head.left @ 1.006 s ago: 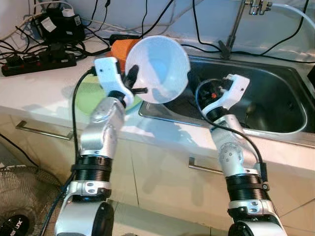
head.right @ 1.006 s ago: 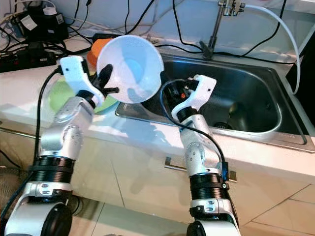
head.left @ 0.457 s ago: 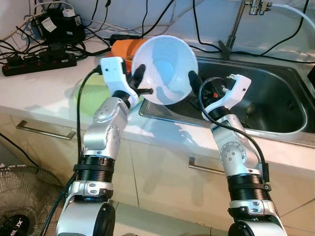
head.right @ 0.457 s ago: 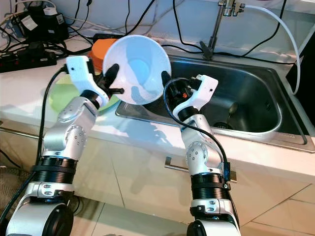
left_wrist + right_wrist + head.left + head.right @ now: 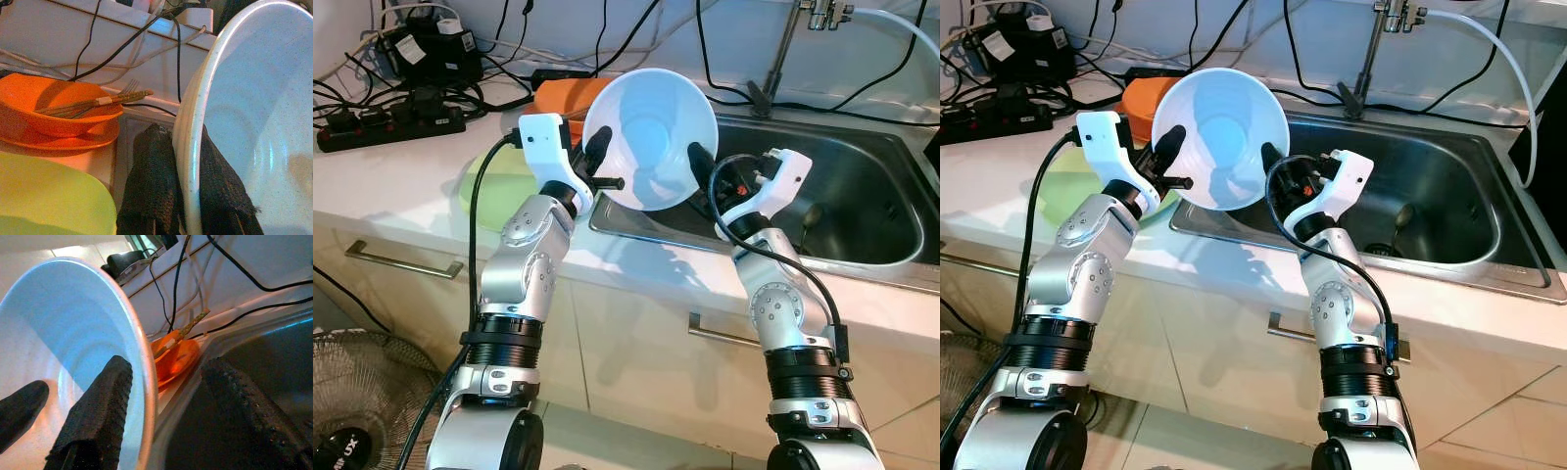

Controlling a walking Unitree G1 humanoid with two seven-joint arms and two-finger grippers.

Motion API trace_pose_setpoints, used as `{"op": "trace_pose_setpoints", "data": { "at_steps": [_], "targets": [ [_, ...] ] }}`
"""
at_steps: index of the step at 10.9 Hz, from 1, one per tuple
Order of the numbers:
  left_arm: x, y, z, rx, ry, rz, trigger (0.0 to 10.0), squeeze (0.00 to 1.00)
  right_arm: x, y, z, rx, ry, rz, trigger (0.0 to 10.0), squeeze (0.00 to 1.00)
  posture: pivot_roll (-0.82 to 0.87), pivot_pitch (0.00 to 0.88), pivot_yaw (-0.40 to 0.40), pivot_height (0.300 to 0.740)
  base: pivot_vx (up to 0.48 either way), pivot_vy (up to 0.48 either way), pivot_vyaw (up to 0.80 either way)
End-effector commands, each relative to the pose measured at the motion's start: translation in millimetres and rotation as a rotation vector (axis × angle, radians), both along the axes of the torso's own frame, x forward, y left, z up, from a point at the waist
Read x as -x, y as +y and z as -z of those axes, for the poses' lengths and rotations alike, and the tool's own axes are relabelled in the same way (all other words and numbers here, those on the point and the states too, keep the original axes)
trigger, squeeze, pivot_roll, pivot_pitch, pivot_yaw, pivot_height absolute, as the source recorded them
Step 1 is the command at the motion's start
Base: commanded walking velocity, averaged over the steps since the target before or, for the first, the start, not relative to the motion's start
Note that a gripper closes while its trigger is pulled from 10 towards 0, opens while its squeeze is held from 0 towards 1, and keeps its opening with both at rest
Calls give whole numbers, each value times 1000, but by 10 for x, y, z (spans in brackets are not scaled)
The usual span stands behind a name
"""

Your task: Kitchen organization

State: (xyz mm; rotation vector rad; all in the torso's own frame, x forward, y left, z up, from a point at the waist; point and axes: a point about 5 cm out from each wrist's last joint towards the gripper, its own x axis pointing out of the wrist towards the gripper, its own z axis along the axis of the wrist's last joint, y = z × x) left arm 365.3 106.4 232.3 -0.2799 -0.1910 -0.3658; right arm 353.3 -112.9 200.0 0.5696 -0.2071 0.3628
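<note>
Left gripper (image 5: 188, 191) clamped on the rim of the white bowl (image 5: 651, 137), one black finger inside the wall and one outside, both pressed against it. Right gripper (image 5: 176, 416) spread wide across the opposite rim of the same bowl: one finger (image 5: 98, 416) lying against the inner wall, the other outside and clear of it, so no clamp there. Bowl held up in the air between the two arms, tilted with its opening toward the head camera, above the left end of the steel sink (image 5: 862, 176) and the counter edge beside it.

Just left of the sink's left rim, on the white counter (image 5: 391, 186), a lime green plate (image 5: 494, 191) near the front edge. Behind it, an orange bowl (image 5: 54, 110) stacked on an orange plate, with a fork and chopsticks (image 5: 98, 102) resting inside. At the counter's back left corner, a black power strip (image 5: 391, 122) and tangled cables. Faucet (image 5: 788, 49) at the sink's back edge, black cords hanging down the wall.
</note>
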Motion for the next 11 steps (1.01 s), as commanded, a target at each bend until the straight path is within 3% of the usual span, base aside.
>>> {"op": "trace_pose_setpoints", "data": {
  "at_steps": [1,2,11],
  "targets": [
    [23,-30,-94,8,-44,22,10000,0,-8,-14,0,-16,10,6,4314,0,159,24,15,740,0,0,0],
    [22,-30,-94,-2,-47,21,10000,0,2,1,-10,-31,1,-6,0,0,162,26,15,740,0,0,0],
    [16,-56,-86,-27,-49,25,10000,0,43,87,-23,-61,-17,-87,0,0,164,29,14,740,0,0,0]
  ]
}}
